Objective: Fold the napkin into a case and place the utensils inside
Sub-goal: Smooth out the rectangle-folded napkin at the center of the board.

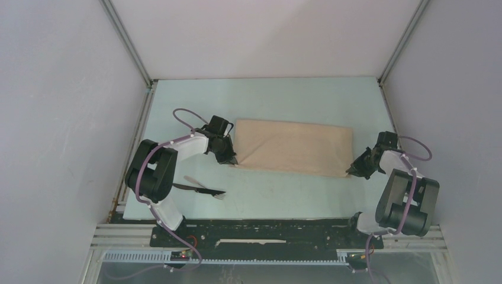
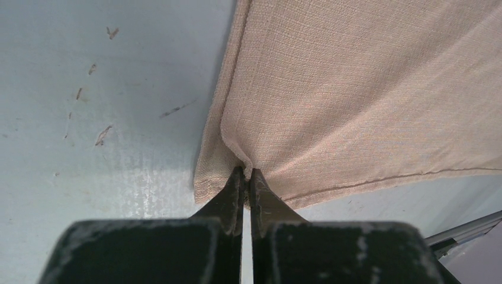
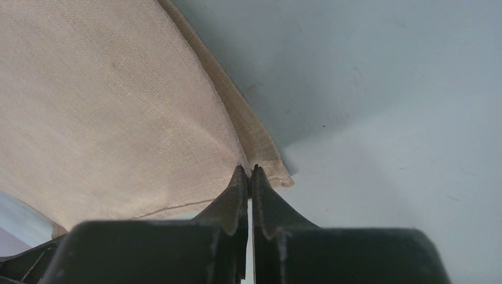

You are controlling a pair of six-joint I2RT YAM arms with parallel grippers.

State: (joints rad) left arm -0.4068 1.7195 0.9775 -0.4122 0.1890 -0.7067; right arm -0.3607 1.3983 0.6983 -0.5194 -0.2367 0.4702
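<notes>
the left fingers point(image 2: 229, 198) and right fingers point(image 3: 232, 198) are each clamped on a near corner of the napkin point(image 1: 290, 145); uneven pulling could slip a corner free, skewing the fold.

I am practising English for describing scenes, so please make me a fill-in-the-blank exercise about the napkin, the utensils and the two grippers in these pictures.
1. The left gripper and the right gripper are each shut on a near ____ of the folded napkin.
2. The utensils lie on the table close to the ____ arm.
3. The utensils lie ____ the napkin, not inside it.

Missing words: corner; left; outside
</notes>
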